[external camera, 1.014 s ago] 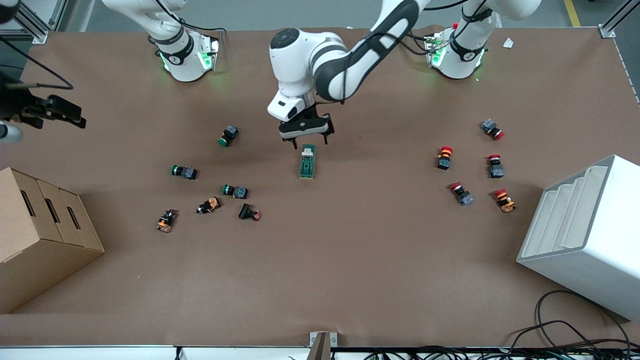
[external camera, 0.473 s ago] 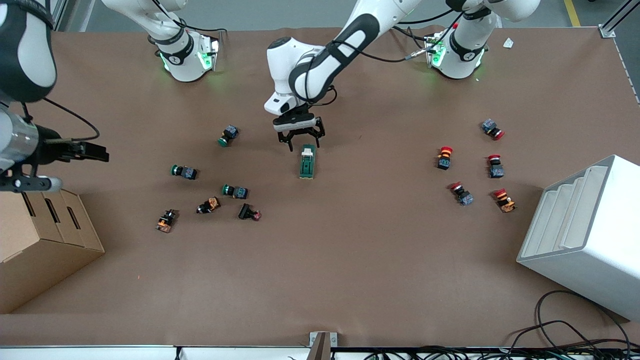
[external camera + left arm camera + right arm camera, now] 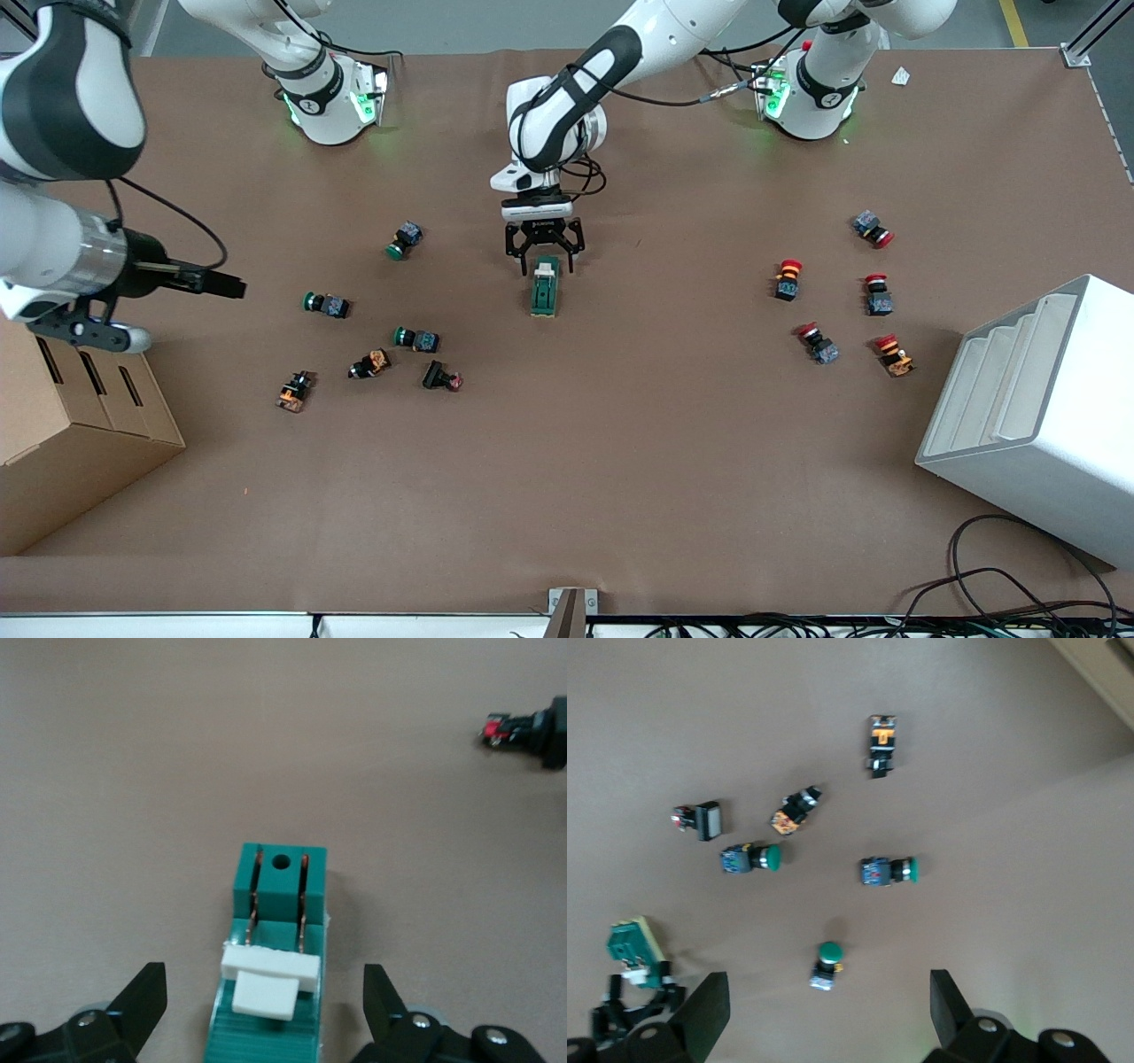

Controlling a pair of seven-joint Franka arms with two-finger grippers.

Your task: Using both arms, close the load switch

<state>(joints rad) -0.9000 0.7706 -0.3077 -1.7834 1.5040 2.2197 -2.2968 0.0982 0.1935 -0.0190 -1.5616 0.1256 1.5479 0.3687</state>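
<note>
Load switch [image 3: 544, 287]: 1 | left hand [image 3: 543, 254] spread open astride it | right hand [image 3: 824, 1014] open, empty

We see a brown table [image 3: 620, 461] under everything. The switch [image 3: 544, 287] is dark green with a cream lever [image 3: 268, 979] and thin copper-coloured strips along its top. Both arms are white with black bands, their bases lit green, and the left gripper [image 3: 543, 257] and right gripper [image 3: 824, 1014] are black. Some pushbuttons wear green caps [image 3: 395, 251], others red caps [image 3: 790, 265], and a few show orange bodies [image 3: 289, 392]. A tan cardboard box [image 3: 62, 425] and a white stepped bin [image 3: 1045, 416] stand at the table's ends.
</note>
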